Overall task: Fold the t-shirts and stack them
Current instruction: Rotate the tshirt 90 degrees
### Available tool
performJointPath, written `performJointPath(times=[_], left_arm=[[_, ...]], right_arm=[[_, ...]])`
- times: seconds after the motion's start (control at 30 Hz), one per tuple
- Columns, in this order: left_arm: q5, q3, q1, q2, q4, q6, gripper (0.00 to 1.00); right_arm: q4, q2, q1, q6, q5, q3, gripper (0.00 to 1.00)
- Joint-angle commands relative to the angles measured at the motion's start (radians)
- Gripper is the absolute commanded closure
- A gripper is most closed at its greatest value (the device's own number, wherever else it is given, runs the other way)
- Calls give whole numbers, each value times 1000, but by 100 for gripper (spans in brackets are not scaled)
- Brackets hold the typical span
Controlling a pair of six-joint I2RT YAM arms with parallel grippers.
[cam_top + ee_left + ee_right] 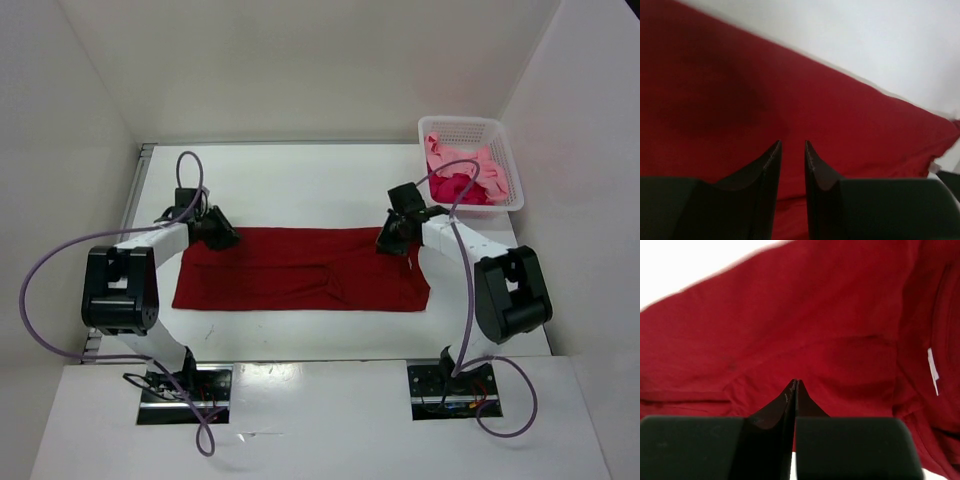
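Dark red shirt (300, 270) lies flat on the worktop (300, 180) as a wide band between the arms. The pink shirt (440, 155) and crimson shirt (460, 188) are in the basket (470, 125) at the far right.

Left gripper (218, 234) is at the band's far-left corner. The wrist view shows the fingers slightly apart with cloth visible through the gap and nothing pinched.

Right gripper (390, 240) is at the far-right corner with fingers pressed together. Cannot tell if a thin layer is caught between them.

Judged step: take both far corners and fold toward the near edge.

- Grip every layer at each corner, not the top one only.
- Lift both sides evenly and keep the band taut so no crease forms mid-span.
- Lay the far edge squarely on the near edge before letting go.
- The right end looks bunched near the white label (932, 367), so flatten it first.
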Motion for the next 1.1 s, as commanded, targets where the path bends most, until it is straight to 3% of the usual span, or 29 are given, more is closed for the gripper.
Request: performJointPath(times=[0.0, 0.27, 0.43, 0.53, 0.8, 0.83, 0.93, 1.07], left_arm=[[29, -33, 61, 73, 9, -11, 68], [-11, -55, 205, 68, -3, -60, 68], [-11, 89, 184, 7, -53, -11, 66], [-51, 138, 123, -28, -84, 9, 64], [-7, 83, 1, -105, -158, 9, 63], [3, 73, 1, -117, -168, 9, 62], [23, 85, -36, -139, -198, 9, 62], [23, 138, -71, -160, -222, 45, 66]], right_arm=[[37, 28, 4, 58, -22, -44, 98], [62, 223, 4, 39, -31, 31, 98], [58, 464, 4, 13, -56, 287, 100], [-13, 672, 4, -1, -56, 603, 100], [-450, 1310, 42, -34, -147, 2013, 98], [-485, 1360, 43, -34, -173, 2015, 98], [-432, 1201, 78, -79, -128, 1923, 91], [-479, 964, 108, -155, -45, 1852, 70]])
